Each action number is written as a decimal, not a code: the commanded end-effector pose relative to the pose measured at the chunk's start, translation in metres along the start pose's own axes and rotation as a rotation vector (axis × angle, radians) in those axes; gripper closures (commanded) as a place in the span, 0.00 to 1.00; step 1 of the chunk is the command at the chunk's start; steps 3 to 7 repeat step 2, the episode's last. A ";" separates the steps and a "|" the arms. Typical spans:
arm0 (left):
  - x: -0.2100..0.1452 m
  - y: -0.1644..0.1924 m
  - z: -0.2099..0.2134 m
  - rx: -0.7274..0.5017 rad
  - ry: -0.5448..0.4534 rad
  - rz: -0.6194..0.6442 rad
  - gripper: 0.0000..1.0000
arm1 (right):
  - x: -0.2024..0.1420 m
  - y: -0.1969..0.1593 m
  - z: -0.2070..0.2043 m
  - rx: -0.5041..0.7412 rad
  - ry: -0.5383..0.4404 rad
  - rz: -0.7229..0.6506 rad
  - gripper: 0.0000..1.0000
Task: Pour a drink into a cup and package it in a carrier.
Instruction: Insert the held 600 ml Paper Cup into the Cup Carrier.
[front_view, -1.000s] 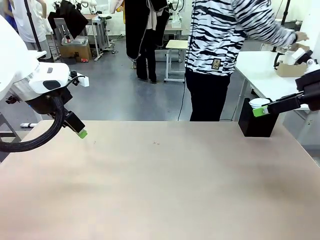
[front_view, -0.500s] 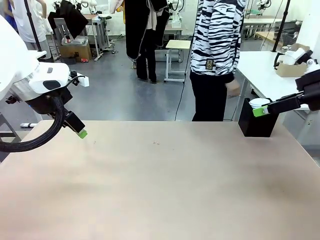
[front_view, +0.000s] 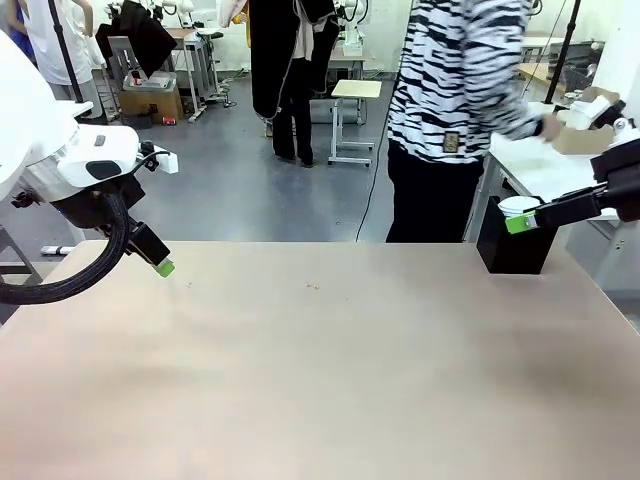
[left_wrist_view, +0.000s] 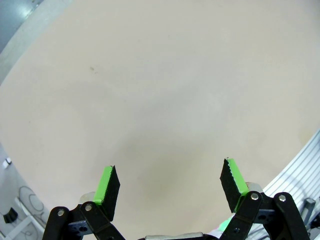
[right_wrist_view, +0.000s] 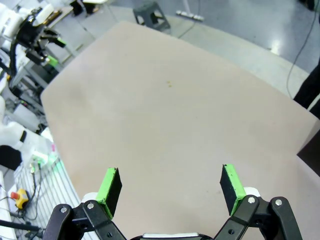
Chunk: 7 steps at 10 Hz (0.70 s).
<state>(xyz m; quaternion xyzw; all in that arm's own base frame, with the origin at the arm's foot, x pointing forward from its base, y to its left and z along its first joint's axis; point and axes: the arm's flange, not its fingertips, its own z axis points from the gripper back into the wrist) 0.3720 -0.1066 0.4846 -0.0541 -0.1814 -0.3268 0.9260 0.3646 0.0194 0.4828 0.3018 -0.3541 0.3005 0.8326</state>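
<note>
Only the person (front_view: 455, 110) has moved, turning toward the side table (front_view: 530, 165) where the carrier (front_view: 583, 130) sits. Both left hand (left_wrist_view: 167, 187) and right hand (right_wrist_view: 171, 189) hang spread, empty. Cardboard probably light, crushable; take the handle tab.

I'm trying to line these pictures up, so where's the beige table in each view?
Front view: the table covers the lower half of the picture.
Left wrist view: the table spans most of the picture, beyond the open left gripper.
Right wrist view: the table runs across the middle, beyond the open right gripper.
Shared landmark: small brown specks on the table, also in the right wrist view.
</note>
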 end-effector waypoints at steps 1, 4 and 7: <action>-0.001 0.001 -0.001 0.007 0.004 0.005 0.00 | -0.002 0.002 0.002 -0.011 0.020 -0.019 0.00; -0.001 0.001 -0.001 0.007 0.004 0.005 0.00 | -0.002 0.002 0.002 -0.011 0.020 -0.019 0.00; -0.001 0.001 -0.001 0.007 0.004 0.005 0.00 | -0.002 0.002 0.002 -0.011 0.020 -0.019 0.00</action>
